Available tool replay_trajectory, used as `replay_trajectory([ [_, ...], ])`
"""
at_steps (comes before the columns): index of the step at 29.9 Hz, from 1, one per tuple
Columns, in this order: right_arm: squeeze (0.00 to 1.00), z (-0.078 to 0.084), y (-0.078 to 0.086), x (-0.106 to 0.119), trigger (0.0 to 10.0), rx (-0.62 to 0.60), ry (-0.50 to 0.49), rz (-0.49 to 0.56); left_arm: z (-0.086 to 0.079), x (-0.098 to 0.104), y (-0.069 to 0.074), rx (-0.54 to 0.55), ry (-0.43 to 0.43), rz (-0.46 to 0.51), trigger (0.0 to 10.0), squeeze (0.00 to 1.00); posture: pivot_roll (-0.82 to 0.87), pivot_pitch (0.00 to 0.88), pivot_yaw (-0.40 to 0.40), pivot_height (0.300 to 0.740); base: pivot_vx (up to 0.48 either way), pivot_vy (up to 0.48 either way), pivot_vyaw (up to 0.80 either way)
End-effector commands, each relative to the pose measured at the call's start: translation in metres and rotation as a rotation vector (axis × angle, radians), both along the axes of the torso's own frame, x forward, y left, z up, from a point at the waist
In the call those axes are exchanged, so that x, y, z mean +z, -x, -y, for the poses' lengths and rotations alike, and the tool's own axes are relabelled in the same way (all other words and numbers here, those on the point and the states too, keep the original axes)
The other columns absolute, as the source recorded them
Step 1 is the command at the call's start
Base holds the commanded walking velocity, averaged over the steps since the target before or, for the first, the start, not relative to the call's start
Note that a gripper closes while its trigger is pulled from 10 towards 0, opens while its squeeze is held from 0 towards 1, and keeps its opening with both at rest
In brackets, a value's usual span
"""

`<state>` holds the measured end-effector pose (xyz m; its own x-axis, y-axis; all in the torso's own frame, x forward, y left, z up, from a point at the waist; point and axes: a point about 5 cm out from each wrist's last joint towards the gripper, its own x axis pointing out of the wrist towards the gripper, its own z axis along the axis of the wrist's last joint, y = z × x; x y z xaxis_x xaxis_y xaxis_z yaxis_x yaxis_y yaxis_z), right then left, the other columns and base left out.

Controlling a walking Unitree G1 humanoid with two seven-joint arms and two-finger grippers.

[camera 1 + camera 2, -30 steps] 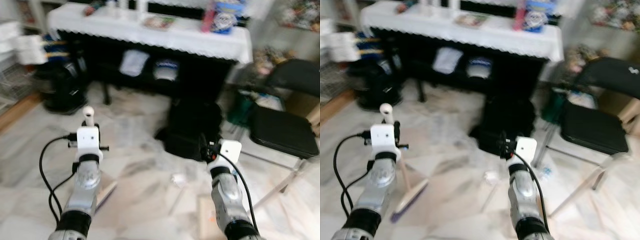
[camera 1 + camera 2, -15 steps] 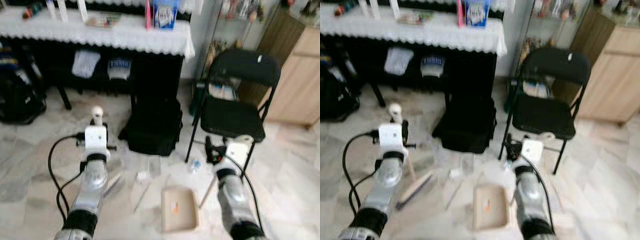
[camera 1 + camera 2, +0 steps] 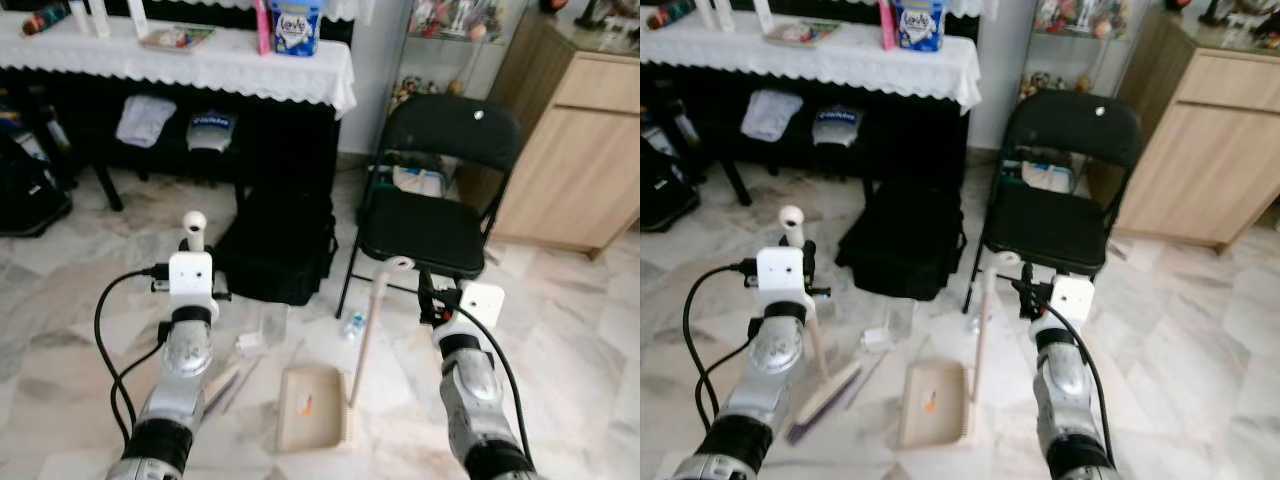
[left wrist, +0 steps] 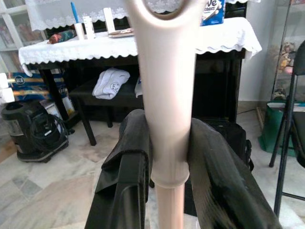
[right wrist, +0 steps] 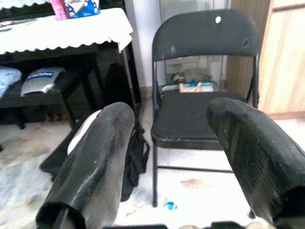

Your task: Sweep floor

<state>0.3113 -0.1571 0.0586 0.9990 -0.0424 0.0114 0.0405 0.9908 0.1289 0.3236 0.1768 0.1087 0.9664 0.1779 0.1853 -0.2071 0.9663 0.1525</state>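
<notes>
the left gripper (image 4: 167,157) is clamped on the pale broom handle (image 4: 166,95), its two black fingers (image 4: 126,181) pressing it from either side just below the looped top. from the head views the broom (image 3: 812,355) runs down at a slant to its brush head (image 3: 825,395), which lies on the marble floor (image 3: 70,330) just left of the beige dustpan (image 3: 310,408).

the right gripper (image 5: 178,162) has its fingers spread apart — nothing sits between them in the wrist view. the dustpan's upright handle (image 3: 368,320) stands just to the left of that gripper; whether they touch i can't tell.

ahead are a black bag (image 3: 275,255) on the floor, a black folding chair (image 3: 435,200) and a table with a white cloth (image 3: 190,55). a few small scraps (image 3: 262,330) lie near the dustpan.
</notes>
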Motion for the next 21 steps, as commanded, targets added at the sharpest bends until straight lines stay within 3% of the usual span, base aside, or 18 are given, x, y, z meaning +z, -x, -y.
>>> replay_trajectory([
  [1, 0.28, -0.0014, -0.0007, 0.0028, 10.0, 0.010, -0.008, 0.017, -0.0030, 0.0095, -0.0031, 0.003, -0.023, 0.038, 10.0, 0.00, 0.01, 0.000, -0.037, 0.740, 0.000, 0.000, 0.00],
  [2, 1.00, -0.0017, -0.0008, 0.0036, 10.0, 0.016, -0.004, 0.023, -0.0030, 0.0095, -0.0031, 0.004, -0.023, 0.037, 10.0, 0.00, 0.01, 0.000, -0.037, 0.740, 0.000, 0.000, 0.00],
  [21, 1.00, -0.0056, -0.0021, 0.0082, 10.0, 0.043, 0.028, 0.046, -0.0011, 0.0078, -0.0036, -0.003, 0.000, 0.029, 10.0, 0.00, 0.00, 0.000, -0.039, 0.740, 0.000, 0.000, 0.00],
])
